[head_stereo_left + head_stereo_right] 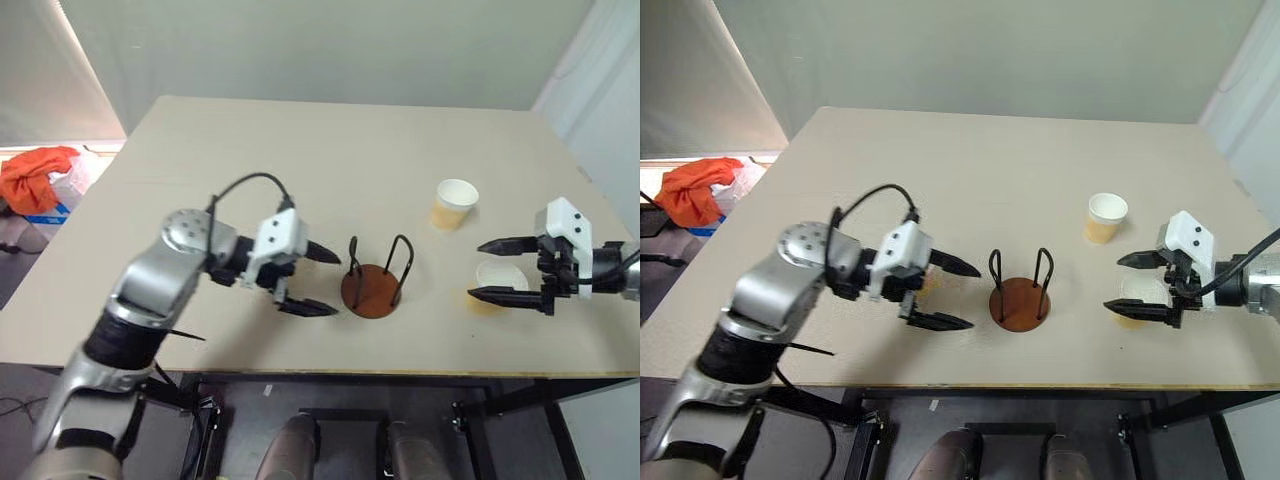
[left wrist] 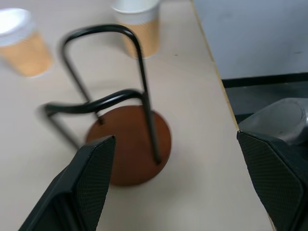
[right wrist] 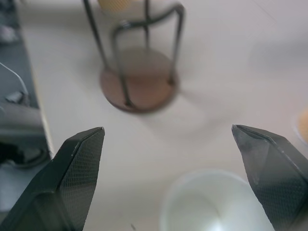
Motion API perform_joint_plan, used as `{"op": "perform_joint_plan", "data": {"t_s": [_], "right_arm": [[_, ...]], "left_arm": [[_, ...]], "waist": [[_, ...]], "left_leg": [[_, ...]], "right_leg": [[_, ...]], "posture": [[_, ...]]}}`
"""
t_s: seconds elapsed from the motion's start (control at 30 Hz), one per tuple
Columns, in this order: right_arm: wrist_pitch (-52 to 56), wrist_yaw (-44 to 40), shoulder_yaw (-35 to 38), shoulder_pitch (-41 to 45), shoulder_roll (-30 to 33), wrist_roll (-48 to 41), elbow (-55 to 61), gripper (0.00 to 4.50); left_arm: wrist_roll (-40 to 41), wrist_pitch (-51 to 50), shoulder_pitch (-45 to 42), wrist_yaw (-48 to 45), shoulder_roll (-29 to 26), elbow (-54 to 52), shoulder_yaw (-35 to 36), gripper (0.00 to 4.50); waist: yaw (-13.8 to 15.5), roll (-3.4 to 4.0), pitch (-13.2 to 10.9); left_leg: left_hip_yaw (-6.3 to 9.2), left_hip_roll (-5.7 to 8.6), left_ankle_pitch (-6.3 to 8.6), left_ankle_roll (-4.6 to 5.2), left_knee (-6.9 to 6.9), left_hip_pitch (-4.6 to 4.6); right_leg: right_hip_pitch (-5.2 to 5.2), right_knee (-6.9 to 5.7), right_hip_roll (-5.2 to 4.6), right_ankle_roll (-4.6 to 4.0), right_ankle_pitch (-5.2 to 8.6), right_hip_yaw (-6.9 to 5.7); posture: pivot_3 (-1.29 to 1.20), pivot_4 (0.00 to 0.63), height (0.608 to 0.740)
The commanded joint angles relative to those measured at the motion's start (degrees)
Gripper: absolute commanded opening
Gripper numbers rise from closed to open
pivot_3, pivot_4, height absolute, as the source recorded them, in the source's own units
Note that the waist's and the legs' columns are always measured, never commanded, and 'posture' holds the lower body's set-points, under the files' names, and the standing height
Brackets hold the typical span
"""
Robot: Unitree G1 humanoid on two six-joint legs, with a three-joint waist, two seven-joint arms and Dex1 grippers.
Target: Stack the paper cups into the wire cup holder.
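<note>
Well above an upright paper cup [image 1: 498, 280], the right gripper [image 1: 505, 270] stands spread, nothing grasped; the wire cup holder [image 1: 372, 287] lies leftward, beside the released left gripper [image 1: 318, 280].

Paper cups [image 1: 455, 204]: tan-yellow outside, white inside, white rim. Wire cup holder [image 1: 373, 284]: reddish-brown disc base, black wire loops. Tabletop [image 1: 330, 160]: plain pale beige. Left claw [image 1: 312, 280] and right claw [image 1: 500, 270]: black fingers with fine cross-hatched pads, white housings. Crumpled cloth [image 1: 35, 175]: orange-red.
</note>
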State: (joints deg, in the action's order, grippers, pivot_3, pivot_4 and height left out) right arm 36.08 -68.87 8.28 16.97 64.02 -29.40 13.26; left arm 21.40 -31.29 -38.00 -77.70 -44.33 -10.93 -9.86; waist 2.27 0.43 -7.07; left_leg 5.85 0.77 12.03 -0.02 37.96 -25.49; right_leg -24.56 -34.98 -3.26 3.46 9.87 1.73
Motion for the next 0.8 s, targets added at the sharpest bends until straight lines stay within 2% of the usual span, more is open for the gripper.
{"op": "perform_joint_plan", "data": {"t_s": [0.03,0.2,0.47,0.6,0.8], "right_arm": [[-2.36,-1.60,2.27,-2.08,3.46,2.22,0.26,4.50],[-3.03,-2.01,2.50,-5.54,4.98,3.32,0.72,4.50],[-6.61,0.50,-4.33,-3.07,3.26,10.59,-4.10,4.50],[-8.08,-0.64,-6.89,-0.62,1.86,11.71,-5.95,3.64],[-9.61,-1.81,-9.85,2.60,0.44,13.58,-8.55,1.49]], "left_arm": [[3.74,1.33,-1.69,-1.48,-3.76,-0.25,7.40,4.46],[9.12,-0.98,-0.14,-0.99,-8.77,-3.40,15.50,4.46],[11.12,-4.43,1.82,4.01,-10.79,-9.35,16.62,4.46],[12.49,-5.32,2.96,4.99,-12.14,-10.69,17.64,4.50],[13.78,-5.68,4.60,6.55,-13.11,-11.81,18.36,4.50]], "waist": [[0.01,0.00,0.00],[-0.44,0.00,0.00],[-0.54,0.02,0.00],[-0.75,0.03,-0.01],[-0.72,0.05,-0.01]], "left_leg": [[0.00,-0.03,0.00,0.00,0.00,0.02],[-0.01,-0.09,0.09,-0.11,-0.02,0.03],[-0.01,-0.18,0.12,-0.12,-0.02,0.03],[-0.02,-0.28,0.15,-0.17,-0.03,0.04],[-0.02,-0.35,0.17,-0.22,-0.07,0.03]], "right_leg": [[0.01,0.00,0.00,-0.04,0.02,-0.01],[-0.04,-0.02,0.03,-0.15,0.07,-0.04],[-0.08,-0.06,0.05,-0.25,0.10,-0.05],[-0.11,-0.08,0.13,-0.27,0.09,-0.07],[-0.17,-0.09,0.16,-0.31,0.11,-0.09]], "posture": [[0.00,0.150,0.740],[0.00,0.150,0.740],[0.00,0.150,0.740],[0.00,0.150,0.740],[0.00,0.150,0.740]]}}
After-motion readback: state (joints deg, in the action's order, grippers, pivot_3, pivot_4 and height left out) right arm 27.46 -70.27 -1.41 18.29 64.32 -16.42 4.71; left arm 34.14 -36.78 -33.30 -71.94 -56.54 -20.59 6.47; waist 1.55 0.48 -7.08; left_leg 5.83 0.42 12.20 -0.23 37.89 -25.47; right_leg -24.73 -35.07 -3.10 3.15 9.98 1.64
